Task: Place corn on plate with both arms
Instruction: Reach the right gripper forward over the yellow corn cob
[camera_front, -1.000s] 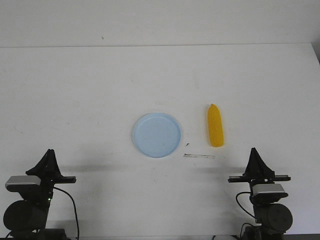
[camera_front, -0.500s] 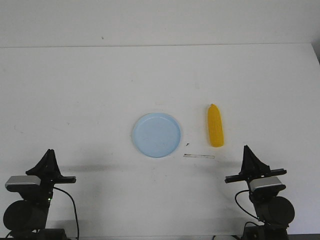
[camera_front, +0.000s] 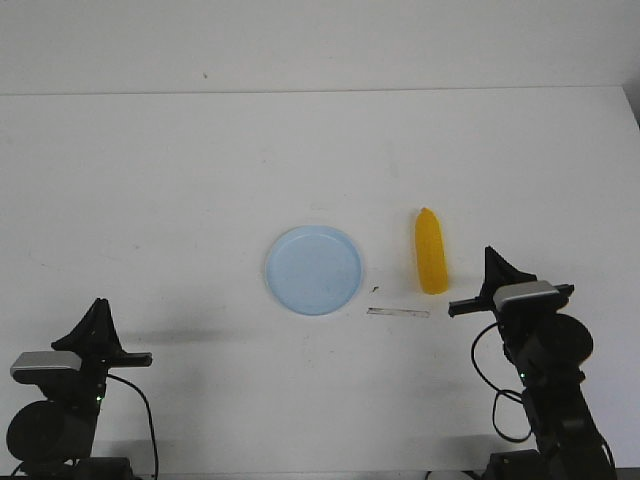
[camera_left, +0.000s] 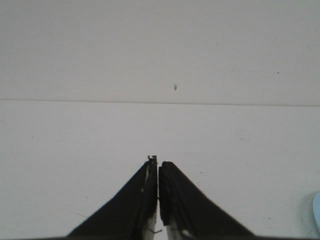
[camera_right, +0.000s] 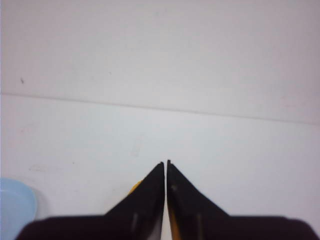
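Lots of open white table (camera_front: 180, 180) on all sides here; its far edge meets a plain white wall (camera_front: 320, 40). The corn (camera_front: 431, 252) lies flat just right of the plate (camera_front: 313, 270), apart from it, pointed end away from the robot. The pale-blue plate has nothing on it. A thin strip (camera_front: 398, 313) of something lies on the table just in front of the gap between them; can't tell what it is.

The right gripper (camera_front: 491, 262) sits close to the corn's near end, off its right side, fingers pressed together, holding nothing. The left gripper (camera_front: 99, 310) is well back at the near-left corner, also pinched closed with nothing in it. 2 arms, both free.
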